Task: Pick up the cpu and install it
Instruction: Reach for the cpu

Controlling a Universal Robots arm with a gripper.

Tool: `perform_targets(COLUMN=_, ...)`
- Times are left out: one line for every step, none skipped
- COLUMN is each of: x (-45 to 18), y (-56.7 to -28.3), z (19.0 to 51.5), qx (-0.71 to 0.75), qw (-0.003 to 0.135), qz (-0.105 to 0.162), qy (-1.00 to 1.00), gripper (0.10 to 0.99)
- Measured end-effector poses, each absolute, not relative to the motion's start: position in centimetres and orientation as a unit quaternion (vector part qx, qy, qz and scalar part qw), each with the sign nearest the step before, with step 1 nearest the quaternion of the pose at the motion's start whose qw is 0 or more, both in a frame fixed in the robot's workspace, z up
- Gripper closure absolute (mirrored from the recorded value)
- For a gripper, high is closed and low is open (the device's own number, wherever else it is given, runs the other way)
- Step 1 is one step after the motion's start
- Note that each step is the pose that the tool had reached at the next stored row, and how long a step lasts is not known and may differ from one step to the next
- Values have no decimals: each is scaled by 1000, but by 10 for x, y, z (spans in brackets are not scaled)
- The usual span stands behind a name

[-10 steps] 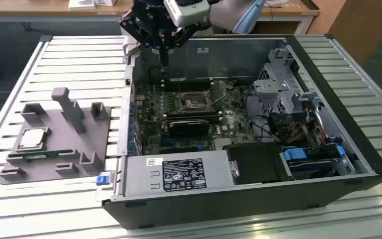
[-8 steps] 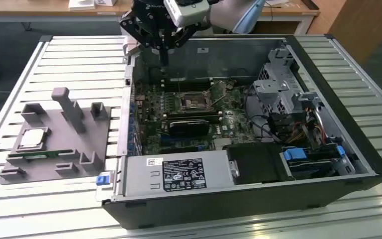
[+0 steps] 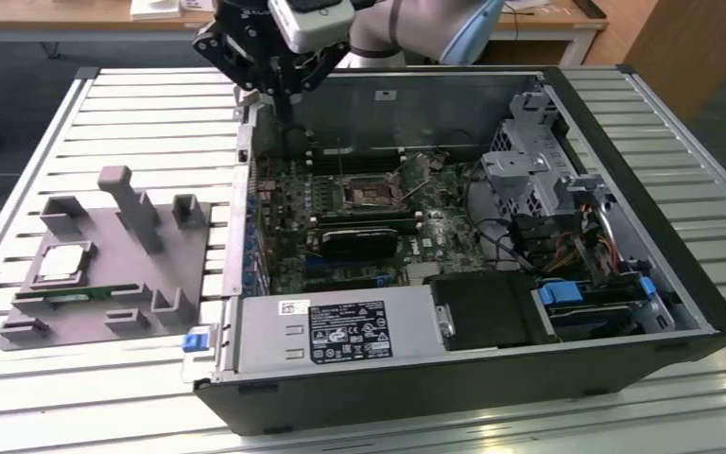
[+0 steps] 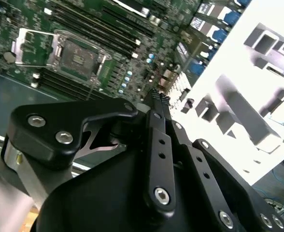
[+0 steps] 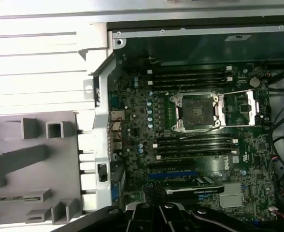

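Note:
The cpu (image 3: 60,264), a small silver-grey square chip, lies flat on the grey holder block (image 3: 148,255) at the exterior view's left, outside the computer case (image 3: 464,378). My gripper (image 3: 285,106) hangs high over the case's far left corner, well away from the cpu. Its fingers (image 4: 154,116) are pressed together with nothing between them; in the first wrist view the gripper (image 5: 156,208) points down at the motherboard. The motherboard socket (image 3: 370,194) (image 4: 79,58) (image 5: 196,112) is bare, its metal frame (image 5: 241,108) swung open beside it.
A long green memory stick (image 3: 79,295) lies in the holder block near the cpu. Inside the case are a power supply (image 3: 337,336), a drive cage (image 3: 527,170) and cables (image 3: 514,246). The case stands on a slatted metal table (image 3: 148,113).

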State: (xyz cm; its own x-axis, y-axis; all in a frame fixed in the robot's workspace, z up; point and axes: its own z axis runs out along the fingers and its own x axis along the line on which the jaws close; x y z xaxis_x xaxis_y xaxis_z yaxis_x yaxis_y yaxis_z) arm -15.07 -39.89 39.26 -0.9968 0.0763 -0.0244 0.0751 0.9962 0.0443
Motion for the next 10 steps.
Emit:
perform_targets(x=-154, y=-399, z=392, qx=38, qw=13, qz=22, qy=999, gripper=980)
perform_targets(x=-157, y=-399, z=392, qx=38, qw=13, qz=22, qy=999, gripper=980)
perform_targets(x=-161, y=-399, z=392, qx=38, qw=13, qz=22, qy=999, gripper=980)
perform_targets(x=-164, y=-399, z=391, qx=38, qw=13, qz=22, qy=999, gripper=980)
perform_targets(x=-166, y=-399, z=391, qx=38, qw=13, qz=22, qy=999, gripper=980)
perform_targets(x=-168, y=-399, z=390, qx=38, qw=13, qz=22, qy=999, gripper=980)
perform_targets(x=-170, y=-399, z=390, qx=38, qw=13, qz=22, qy=999, gripper=980)
perform_targets(x=-172, y=-398, z=389, qx=38, qw=13, qz=22, qy=999, gripper=980)
perform_targets(x=-173, y=-398, z=389, qx=38, qw=13, qz=22, qy=999, gripper=980)
perform_targets(x=-174, y=-397, z=389, qx=38, qw=13, qz=22, qy=999, gripper=980)
